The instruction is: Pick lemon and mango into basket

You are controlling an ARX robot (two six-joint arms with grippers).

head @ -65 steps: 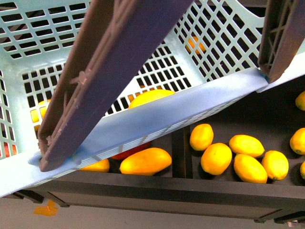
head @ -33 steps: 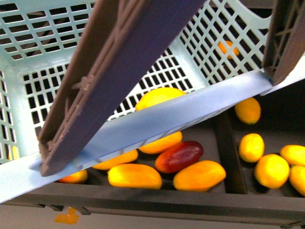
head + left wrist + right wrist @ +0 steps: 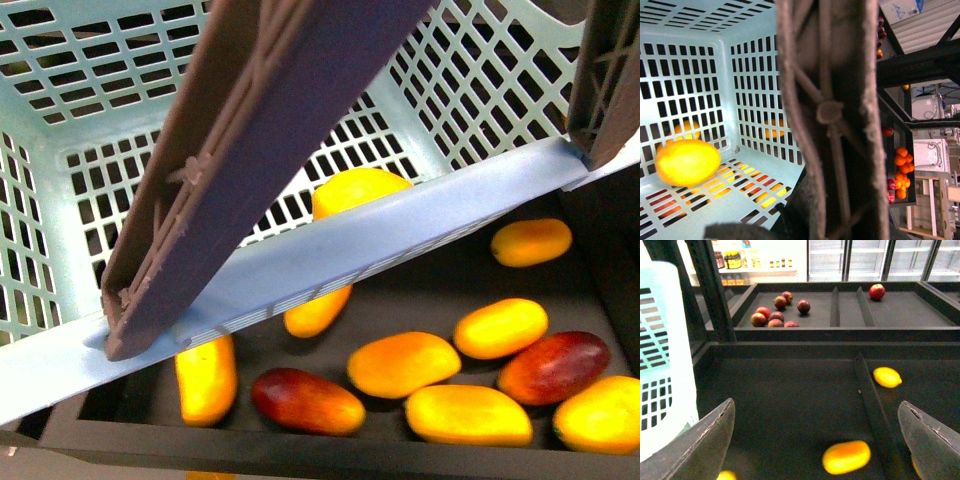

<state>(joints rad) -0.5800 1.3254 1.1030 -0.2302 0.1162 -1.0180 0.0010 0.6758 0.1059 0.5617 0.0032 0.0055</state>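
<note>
The right pincer [image 3: 816, 405] is spread wide and empty, the mango [image 3: 846, 457] lying between its fingers, long axis running finger to finger.

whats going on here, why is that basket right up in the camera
The mint-teal basket hangs close before the robot, its brown handle right against the left wrist camera, so the left arm probably carries it, though the grip itself is hidden. One lemon lies on the basket floor. The right gripper is open and empty above the black tray, where yellow-orange mangoes and two dark red ones lie. No mango is in the basket yet.
</note>
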